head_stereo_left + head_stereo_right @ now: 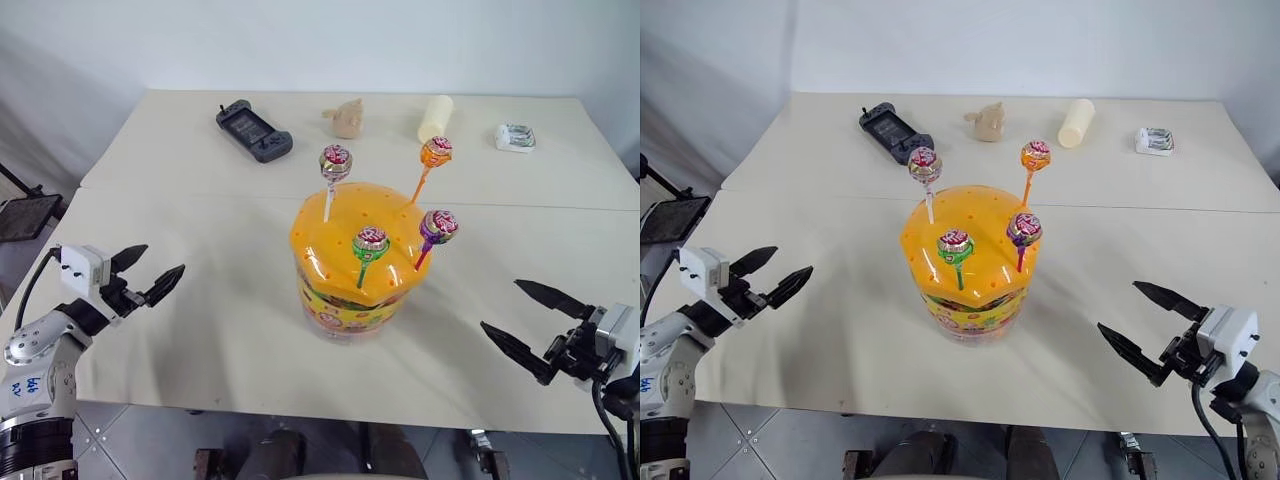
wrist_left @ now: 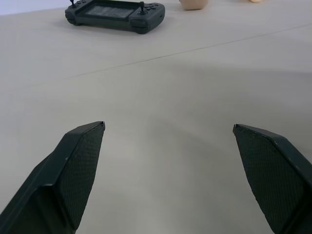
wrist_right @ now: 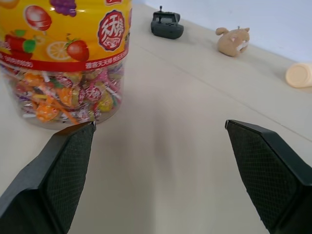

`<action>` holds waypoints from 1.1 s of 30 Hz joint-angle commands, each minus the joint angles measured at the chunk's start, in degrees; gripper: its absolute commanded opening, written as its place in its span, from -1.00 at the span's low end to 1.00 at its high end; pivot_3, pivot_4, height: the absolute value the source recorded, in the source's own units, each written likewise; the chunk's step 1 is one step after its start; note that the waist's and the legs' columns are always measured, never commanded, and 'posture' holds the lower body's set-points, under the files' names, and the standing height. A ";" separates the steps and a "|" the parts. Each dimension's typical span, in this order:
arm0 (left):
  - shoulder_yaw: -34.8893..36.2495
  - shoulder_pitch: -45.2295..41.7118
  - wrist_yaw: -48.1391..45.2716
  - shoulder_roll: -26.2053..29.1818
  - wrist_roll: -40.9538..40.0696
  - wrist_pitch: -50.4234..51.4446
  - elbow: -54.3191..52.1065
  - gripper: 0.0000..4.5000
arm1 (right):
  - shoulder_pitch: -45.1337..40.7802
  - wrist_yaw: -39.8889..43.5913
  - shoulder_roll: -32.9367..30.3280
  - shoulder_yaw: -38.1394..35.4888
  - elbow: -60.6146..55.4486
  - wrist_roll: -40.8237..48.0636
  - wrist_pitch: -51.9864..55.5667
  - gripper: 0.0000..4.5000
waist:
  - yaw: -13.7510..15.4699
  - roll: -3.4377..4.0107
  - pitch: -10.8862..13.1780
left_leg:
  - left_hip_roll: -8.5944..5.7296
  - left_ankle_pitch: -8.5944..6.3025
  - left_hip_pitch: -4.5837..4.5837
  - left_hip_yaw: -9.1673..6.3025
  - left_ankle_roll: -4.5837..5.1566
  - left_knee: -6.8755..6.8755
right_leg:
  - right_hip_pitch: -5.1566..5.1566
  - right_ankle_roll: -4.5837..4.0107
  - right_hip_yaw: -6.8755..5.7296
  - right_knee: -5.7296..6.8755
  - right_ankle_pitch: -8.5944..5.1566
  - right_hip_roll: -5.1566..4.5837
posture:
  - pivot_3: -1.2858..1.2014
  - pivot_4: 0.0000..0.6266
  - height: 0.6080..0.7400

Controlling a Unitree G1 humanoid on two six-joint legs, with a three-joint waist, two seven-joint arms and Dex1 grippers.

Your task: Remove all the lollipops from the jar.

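Jar (image 1: 355, 285): upright near the middle of the table (image 1: 200, 340), on the near panel just in front of the seam. Clear wall, colourful label, wrapped sweets visible inside. Domed orange lid (image 1: 330, 240) in place, dotted with small holes.

Lollipops: four, all standing with sticks in the lid holes.
- Pink lollipop (image 1: 336, 162), white stick, far left of lid.
- Orange lollipop (image 1: 436, 152), orange stick, far right, leaning right.
- Purple lollipop (image 1: 439, 226), purple stick, near right, leaning right.
- Green-stick lollipop (image 1: 370, 244), near front centre.

Left gripper (image 1: 143, 275): fingers (image 2: 73, 170) spread wide, holding nothing, above bare table, well to the left of the jar.

Right gripper (image 1: 530, 320): fingers (image 3: 58, 180) spread wide, holding nothing, near the front right table edge, apart from the jar. Jar base seen just past one fingertip in the right wrist view.

Far side of table, left to right: black game controller (image 1: 254, 131), tan toy figure (image 1: 346, 118), cream cylinder (image 1: 435, 118) lying on its side, small white packet (image 1: 515, 137). All well clear of the jar.
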 commanded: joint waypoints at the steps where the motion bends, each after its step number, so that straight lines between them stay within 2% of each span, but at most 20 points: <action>1: 0.78 -0.92 -0.67 0.28 -1.37 0.12 -1.43 1.00 | 0.62 0.76 -0.53 -2.13 -1.22 1.46 -0.22 0.98 | 0.01 0.00 0.00 | 0.00 0.00 0.00 0.00 0.00 0.00 | 0.00 0.00 0.00 0.00 0.00 0.00 | 0.03 -0.52 1.00; 3: 1.65 -0.97 -1.18 -0.09 -3.46 1.62 -1.96 1.00 | 0.72 1.52 -0.65 -2.06 -1.05 1.86 -0.21 0.98 | 0.05 0.00 0.00 | 0.00 0.00 0.00 0.00 0.00 0.01 | 0.01 0.00 -0.01 -0.01 0.01 0.01 | 0.03 -0.52 1.00; 4: 0.91 0.33 -4.62 1.26 -3.31 1.02 -1.86 1.00 | 0.34 3.46 -0.17 -2.67 -1.29 4.44 -0.76 0.98 | 0.01 0.00 0.00 | 0.00 0.00 0.00 0.00 0.00 0.01 | 0.02 0.00 -0.01 -0.01 0.02 0.01 | 0.03 -0.52 1.00; 7: 3.20 2.71 -14.78 4.64 -8.22 3.83 0.97 1.00 | -1.06 0.99 -1.76 -6.91 -2.92 12.72 5.60 0.98 | -0.39 0.01 0.01 | 0.09 -0.05 0.00 0.06 -0.01 -0.01 | 0.02 -0.02 0.06 -0.06 0.04 -0.03 | 0.03 -0.52 1.00; 12: 6.14 3.29 -27.15 13.14 -10.05 7.45 14.53 1.00 | -2.50 1.12 -5.94 -14.63 -5.55 23.12 12.89 0.98 | -0.27 0.02 0.01 | 0.33 -0.11 0.01 0.05 -0.09 0.00 | 0.03 -0.17 0.01 -0.12 0.12 0.09 | 0.03 -0.52 1.00; 16: 8.35 1.02 -32.63 16.78 -11.74 8.98 21.06 1.00 | -2.83 2.68 -6.01 -16.53 -8.55 27.05 15.46 0.98 | -0.13 0.02 0.01 | 0.46 -0.15 0.03 0.06 -0.14 -0.01 | 0.05 -0.25 -0.02 -0.18 0.15 0.19 | 0.03 -0.52 1.00; 18: 9.60 0.70 -33.53 16.28 -14.42 11.69 17.33 1.00 | -2.96 5.13 -4.63 -16.75 -10.58 28.36 14.63 0.98 | 0.09 -0.01 0.01 | 0.46 -0.17 0.02 0.06 -0.12 0.02 | 0.08 -0.25 -0.03 -0.19 0.15 0.17 | 0.03 -0.52 1.00; 21: 8.31 4.96 -36.32 16.29 -20.31 20.33 2.14 1.00 | -2.48 7.98 -4.87 -16.24 -12.42 27.93 14.98 0.98 | 0.15 -0.05 0.03 | 0.47 -0.25 0.00 0.01 -0.07 0.14 | 0.20 -0.24 -0.10 -0.23 0.15 0.15 | 0.03 -0.52 1.00; 24: 8.30 -0.02 -29.75 12.11 -28.37 24.11 -11.47 1.00 | -7.34 3.87 -4.25 -14.47 -15.29 29.53 14.86 0.98 | 0.13 -0.03 0.05 | 0.48 -0.39 0.01 0.02 0.03 0.40 | 0.36 -0.22 -0.07 -0.26 0.19 0.14 | 0.03 -0.52 1.00; 29: 3.93 -9.11 -24.80 9.19 -32.01 27.82 -17.56 1.00 | -9.57 0.40 -2.87 -14.17 -17.70 31.10 15.70 0.98 | 0.02 -0.02 0.05 | 0.66 -0.52 0.02 0.03 -0.15 0.65 | 0.40 -0.22 -0.15 -0.22 0.22 0.33 | 0.03 -0.52 1.00; 33: -2.72 -19.78 -22.65 7.31 -36.94 33.97 -19.39 1.00 | -7.90 -2.29 -1.67 -15.64 -20.03 33.20 16.38 0.98 | 0.05 -0.01 0.06 | 0.72 -0.56 -0.03 0.07 -0.17 0.69 | 0.32 -0.24 -0.13 -0.21 0.21 0.41 | 0.03 -0.52 1.00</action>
